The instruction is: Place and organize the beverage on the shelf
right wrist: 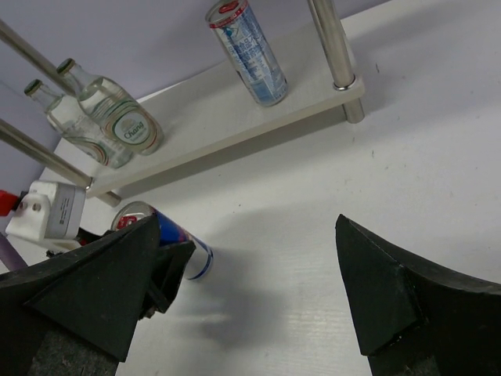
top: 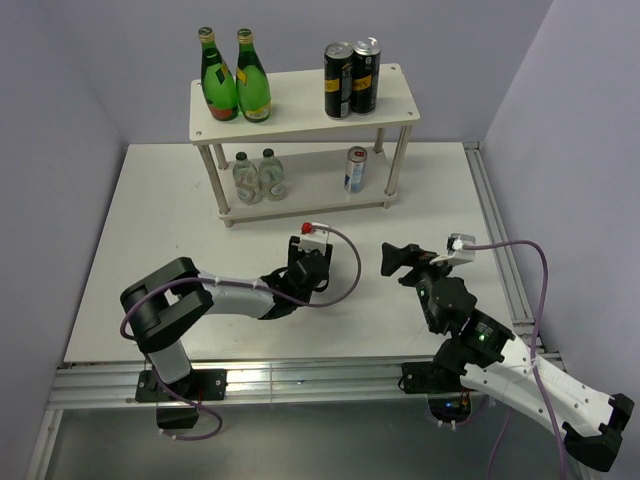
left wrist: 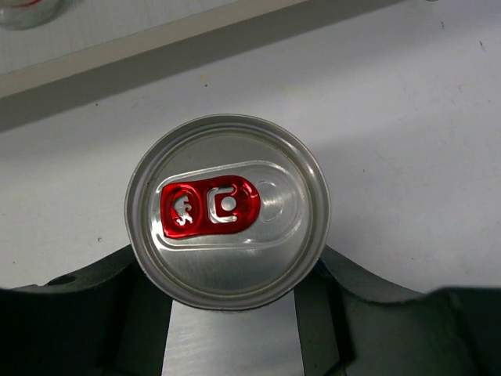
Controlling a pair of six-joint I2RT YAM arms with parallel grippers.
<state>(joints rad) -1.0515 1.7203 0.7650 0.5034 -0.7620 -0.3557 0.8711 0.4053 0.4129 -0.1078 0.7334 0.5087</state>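
- Right end effector (top: 392,263): matte black, wedge-shaped fingers spread wide with nothing between them. It hovers right of centre over the tabletop (top: 150,230). In its wrist view the finger bases are cut off by the lower frame edge.
- Left end effector (top: 310,262): near the tabletop centre, its dark fingers pressing both flanks of an upright slim silver can (left wrist: 227,207). The overhead view hides this can beneath the wrist. The left wrist view shows only its round brushed-metal lid and red pull tab. The right wrist view shows part of its blue-and-silver side behind a finger.
- Shelf (top: 300,110): smooth cream boards on round legs, standing along the far edge of the tabletop, just beyond the held can.
- Lower tier: two squat clear bottles (top: 259,176) stand side by side at the left end. A second silver can (top: 355,168) stands at the right end. The label print is too small to read.
- Upper tier: two glossy black cans (top: 351,78) touch at the right end. Two tall green glass bottles (top: 235,85) with yellow labels stand at the left end.
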